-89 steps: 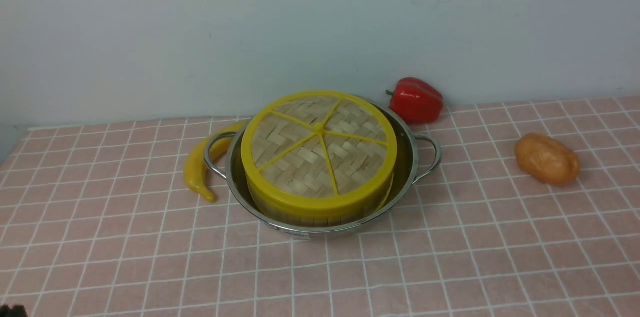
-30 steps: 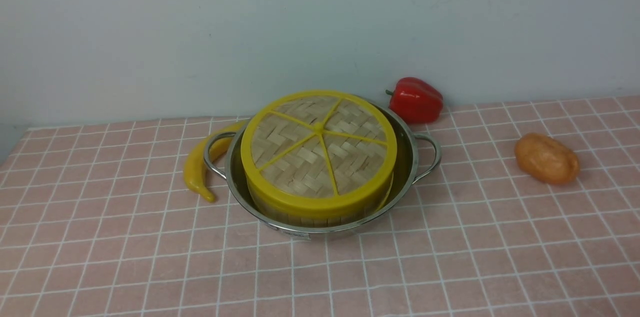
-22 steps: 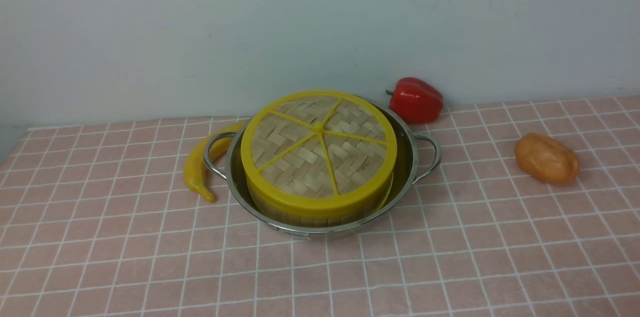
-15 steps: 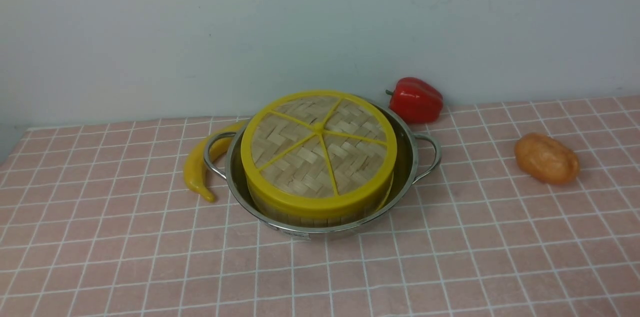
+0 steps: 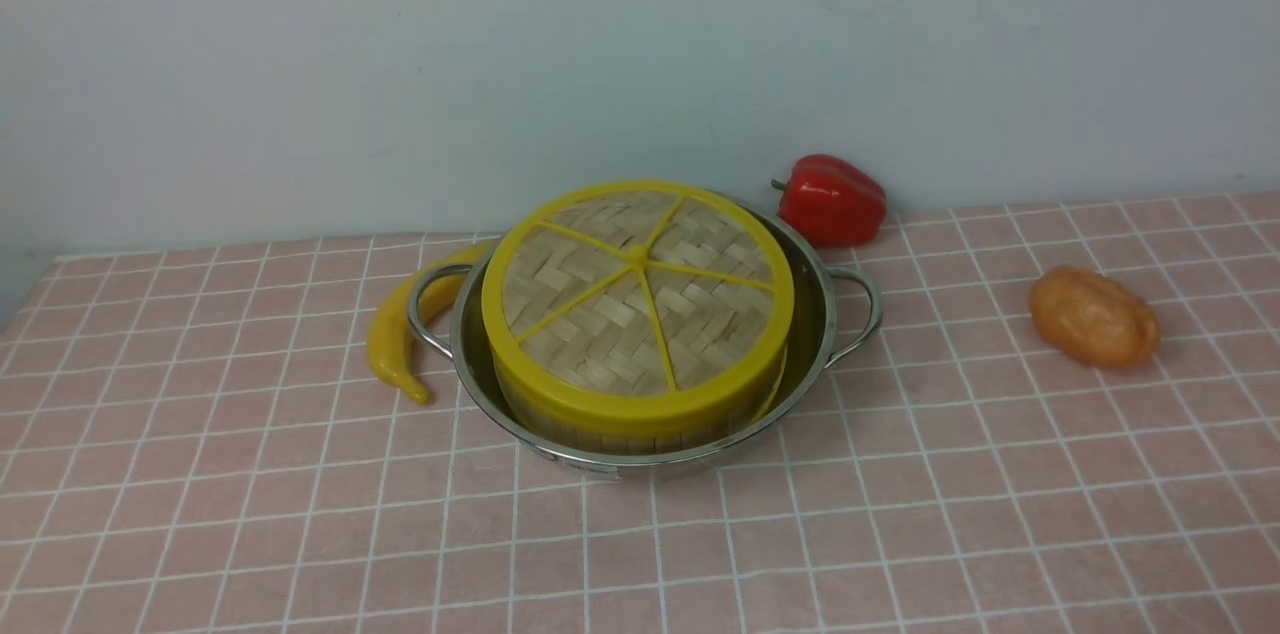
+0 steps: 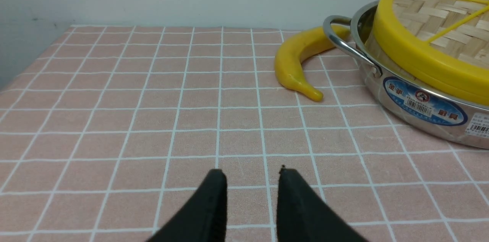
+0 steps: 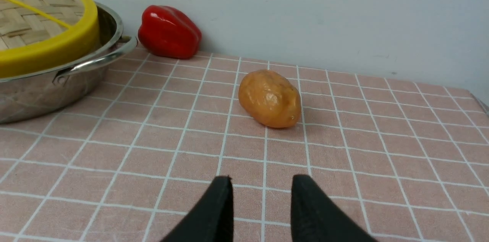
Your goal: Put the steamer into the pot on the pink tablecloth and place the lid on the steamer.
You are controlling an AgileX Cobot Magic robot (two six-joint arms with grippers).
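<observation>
Left hand [image 6: 250, 181]: we hold it low over the pink tablecloth [image 6: 153, 120], fingers apart with nothing between them, well clear of the pot [image 6: 420, 108].
Right hand [image 7: 261, 188]: released too, fingers parted over bare cloth, near the potato [image 7: 270, 98] but not touching it.
Steamer [image 5: 640, 429]: it sits inside the pot, only its lower side wall showing under the lid [image 5: 637, 299].
Lid: it rests flat and centred on the steamer, yellow rim all round.
Change: over the last seconds nothing on the surface has shifted in the front view; a dark bit at the lower left corner has gone from view, so we judge the arms have pulled back.
Meaning: we take both steps as done.
Bystanders: banana [image 5: 400, 334] touches the pot's left handle; red pepper [image 5: 832, 199] lies behind.
</observation>
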